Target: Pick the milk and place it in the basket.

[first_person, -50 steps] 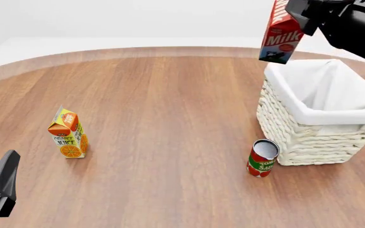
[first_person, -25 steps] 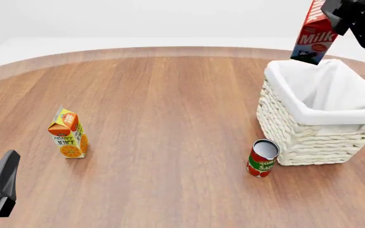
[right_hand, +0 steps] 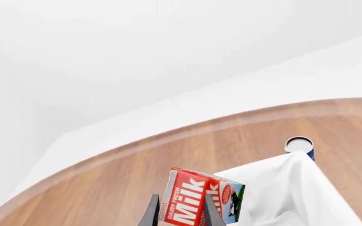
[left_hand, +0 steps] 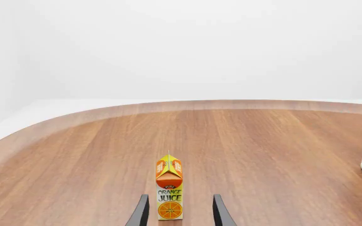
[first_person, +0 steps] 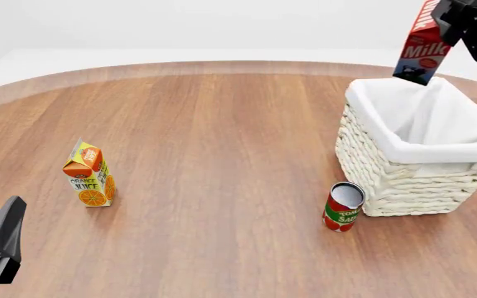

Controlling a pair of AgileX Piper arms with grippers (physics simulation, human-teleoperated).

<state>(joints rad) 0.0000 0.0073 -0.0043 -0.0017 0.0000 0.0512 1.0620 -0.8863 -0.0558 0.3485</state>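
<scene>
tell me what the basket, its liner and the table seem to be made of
Basket: looks like cream woven wicker, matte, with ribbed rows of weave on its walls. Liner: apparently soft white cloth, creased and folded over the rim. Table: wood or a wood-look veneer, brown with long grain streaks and a slight sheen.

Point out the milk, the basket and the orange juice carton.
milk (first_person: 422, 51): front view, on its red lettered face.
basket (first_person: 387, 177): front view, on its woven near wall.
orange juice carton (first_person: 90, 176): front view, on its front label.
</scene>
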